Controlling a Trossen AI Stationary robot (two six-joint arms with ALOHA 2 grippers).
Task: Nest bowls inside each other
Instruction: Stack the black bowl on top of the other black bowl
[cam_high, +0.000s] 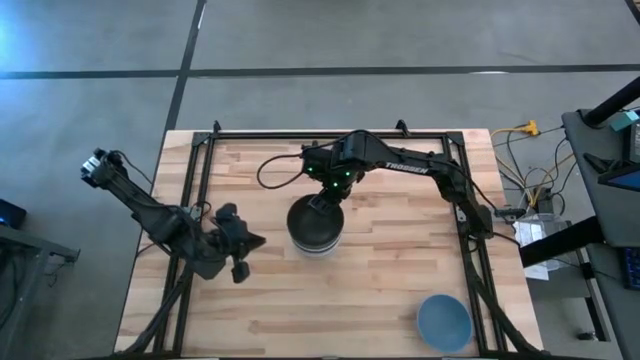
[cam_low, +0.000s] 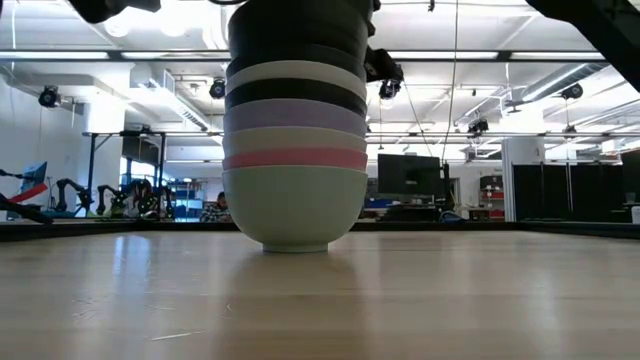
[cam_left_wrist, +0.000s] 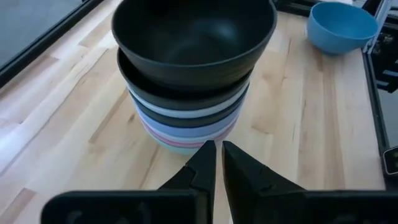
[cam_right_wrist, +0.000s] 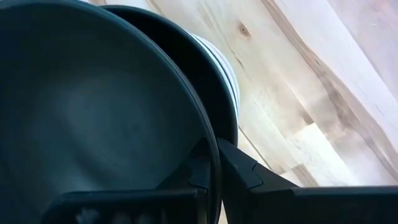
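Pale wooden tabletop (cam_high: 380, 280): right pincer (cam_right_wrist: 214, 163) clamped on top black bowl (cam_left_wrist: 193, 38) of stack; left pincer (cam_left_wrist: 217, 163) together at nine o'clock; ceiling-lit workshop behind.

You see the right claw (cam_high: 322, 203) closed on the top black bowl's (cam_high: 316, 222) rim at mid-surface (cam_high: 400, 270). The blue bowl (cam_high: 443, 322) sits near right. The left claw (cam_high: 250, 240) waits left, closed.

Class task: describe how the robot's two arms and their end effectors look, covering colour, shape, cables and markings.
Both arms are dark and jointed. The right arm bears white lettering, green lights near its wrist and a looping black cable. Each end effector, left and right, has two dark, wedge-shaped fingers.
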